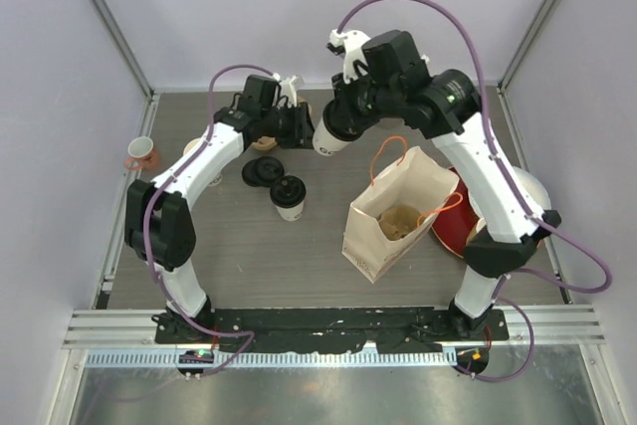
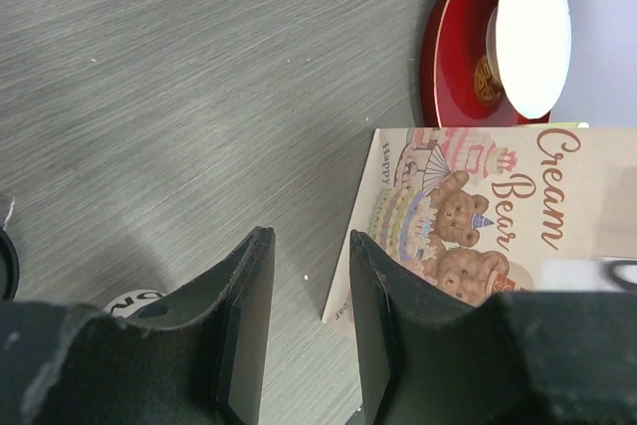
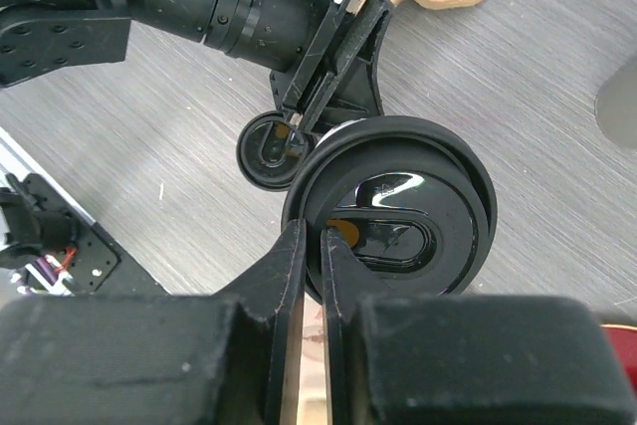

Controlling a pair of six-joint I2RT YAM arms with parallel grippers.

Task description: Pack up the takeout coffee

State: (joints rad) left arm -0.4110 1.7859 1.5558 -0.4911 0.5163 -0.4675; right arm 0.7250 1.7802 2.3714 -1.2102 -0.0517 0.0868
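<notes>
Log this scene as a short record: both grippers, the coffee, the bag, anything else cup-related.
right gripper: shut on the lid rim of the takeout coffee
takeout coffee: black lid on, tilted, outside the bag
left gripper: open, empty, close beside the coffee
paper bag: upright, mouth open
second lidded cup: standing on table, left of bag
loose black lids: beside it

takeout coffee (image 1: 327,140), black-lidded cream cup, tilted, midair

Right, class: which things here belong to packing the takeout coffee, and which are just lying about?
Job in hand:
- lidded cup, pinched at its lid by the right gripper
- paper bag, standing open

Lying about:
- pink mug
- black lids
- red bowl
- second lidded cup, standing free, perhaps next
</notes>
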